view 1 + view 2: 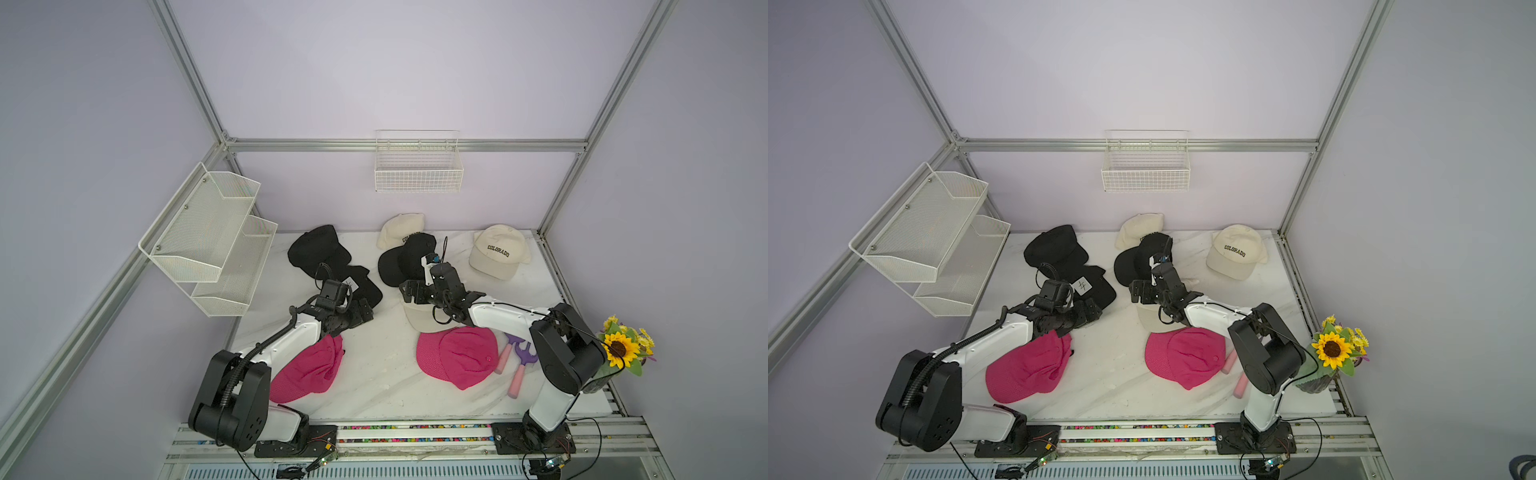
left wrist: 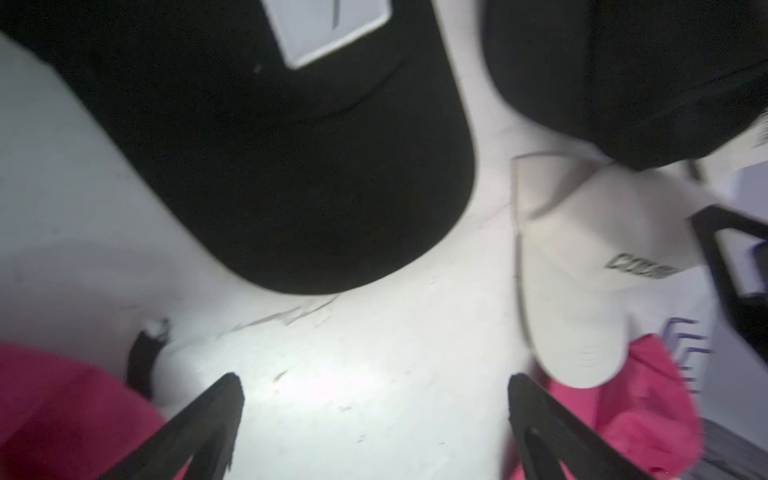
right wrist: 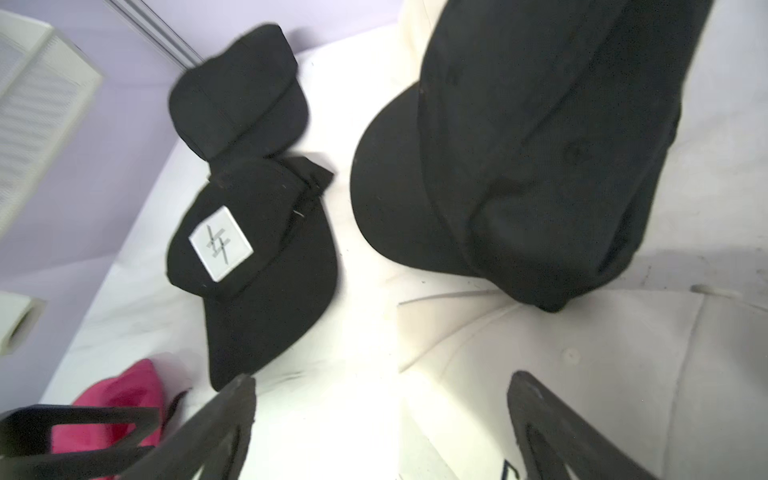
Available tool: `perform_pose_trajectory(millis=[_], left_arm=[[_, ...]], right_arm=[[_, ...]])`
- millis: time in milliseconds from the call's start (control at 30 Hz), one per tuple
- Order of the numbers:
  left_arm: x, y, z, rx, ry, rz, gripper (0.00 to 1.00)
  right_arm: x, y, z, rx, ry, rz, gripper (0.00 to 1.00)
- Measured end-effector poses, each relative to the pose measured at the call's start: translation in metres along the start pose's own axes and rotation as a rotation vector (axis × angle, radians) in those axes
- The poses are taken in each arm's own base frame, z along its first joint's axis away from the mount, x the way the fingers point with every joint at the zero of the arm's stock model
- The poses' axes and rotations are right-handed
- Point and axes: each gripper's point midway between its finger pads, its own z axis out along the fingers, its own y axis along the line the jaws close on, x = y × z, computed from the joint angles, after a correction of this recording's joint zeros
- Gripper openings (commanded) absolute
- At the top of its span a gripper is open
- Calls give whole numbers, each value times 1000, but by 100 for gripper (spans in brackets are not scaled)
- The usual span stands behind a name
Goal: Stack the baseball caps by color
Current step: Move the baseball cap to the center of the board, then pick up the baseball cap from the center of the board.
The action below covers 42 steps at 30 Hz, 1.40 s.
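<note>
Eight caps (image 1: 496,251) lie loose, colours mixed.

Risk: the right gripper (image 3: 382,380), jaws wide and empty, hangs low over a cream cap (image 3: 582,374). That cap's brim touches a pink cap (image 2: 648,399), and a black cap (image 3: 519,166) lies just ahead of the fingertips. A sloppy pinch could drag a neighbour along.

Left gripper (image 2: 376,386): also wide and empty, tilted down at bare table (image 2: 374,332), with the patch cap (image 2: 311,187) just ahead.

Wrists sit near each other, so the arms might clash.

Robot lab cell — aluminium frame (image 1: 407,145), lilac panels (image 1: 374,62), mounted arms (image 1: 286,338).
</note>
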Motion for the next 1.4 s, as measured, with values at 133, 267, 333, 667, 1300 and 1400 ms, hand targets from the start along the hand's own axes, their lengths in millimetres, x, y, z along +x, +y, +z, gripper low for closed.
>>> perform_pose_trajectory(millis=[133, 267, 333, 667, 1300, 1400], left_arm=[[5, -26, 10, 186, -23, -162, 100], [37, -12, 32, 217, 3, -351, 100], [45, -12, 40, 221, 1, -410, 100], [21, -23, 45, 203, -247, -508, 100], [-24, 0, 67, 232, -567, -672, 69], [-25, 8, 68, 209, -592, -667, 54]], right_arm=[[-20, 15, -14, -66, -86, 71, 97], [-35, 24, -29, -114, -151, 123, 97], [-40, 27, -32, -131, -175, 136, 97], [-38, 18, -46, -138, -211, 168, 97], [-52, 11, -75, -160, -294, 155, 97], [-52, 11, -75, -159, -295, 151, 97]])
